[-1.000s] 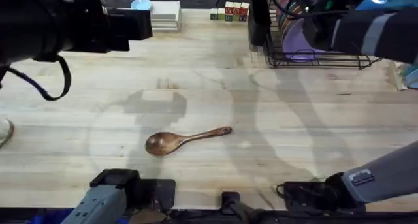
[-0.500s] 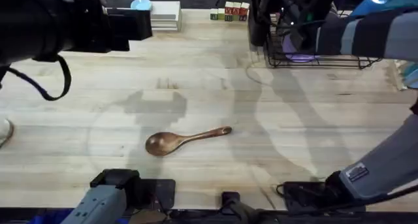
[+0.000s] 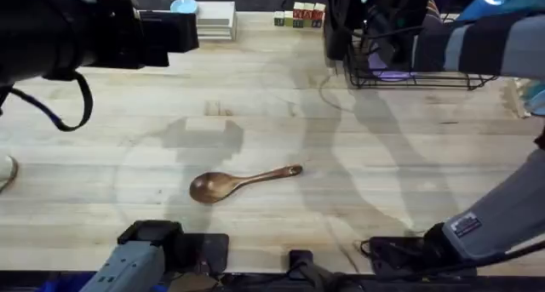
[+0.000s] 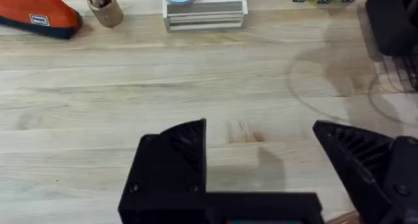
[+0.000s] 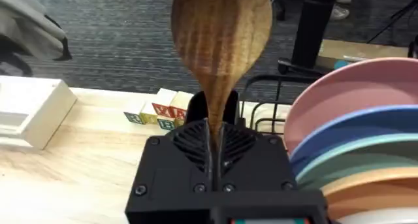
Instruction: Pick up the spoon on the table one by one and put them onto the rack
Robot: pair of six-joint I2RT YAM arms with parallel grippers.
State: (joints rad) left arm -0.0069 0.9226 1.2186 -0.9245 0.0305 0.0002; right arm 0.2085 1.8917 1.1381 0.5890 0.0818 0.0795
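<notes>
Two spoons: one brown wooden spoon with an oval bowl (image 3: 244, 182) lies flat on the tabletop, and a second brown wooden spoon (image 5: 221, 34) is gripped by the right claw.
Tabletop: large pale light-wood plank tabletop (image 3: 409, 147) with visible grain.
Spoon on tabletop: near the middle front of the overhead view, bowl toward the left arm's side, slender handle pointing toward the right arm's side and slightly away from the bases; nothing touches it.
Right claw: black right claw (image 5: 215, 140), fingers pressed together on the handle of the second spoon; in the right wrist view the grained bowl stands up beyond the fingertips.
Right arm position: reaches to the far right of the tabletop, at the black wire dish rack (image 3: 409, 75).
Rack contents: round plates stand on edge side by side in the right wrist view, pink (image 5: 339, 100), blue, green, orange.
Left claw: black left claw (image 4: 261, 162), fingers spread wide apart, holding nothing, above bare wood.
Left arm position: large and dark at the upper left of the overhead view.
Far edge: white stacked tray stand (image 4: 204, 14), small tan cup of thin pale utensils (image 4: 106, 8), orange pouch (image 4: 36, 15), lettered toy blocks (image 3: 300, 16).
</notes>
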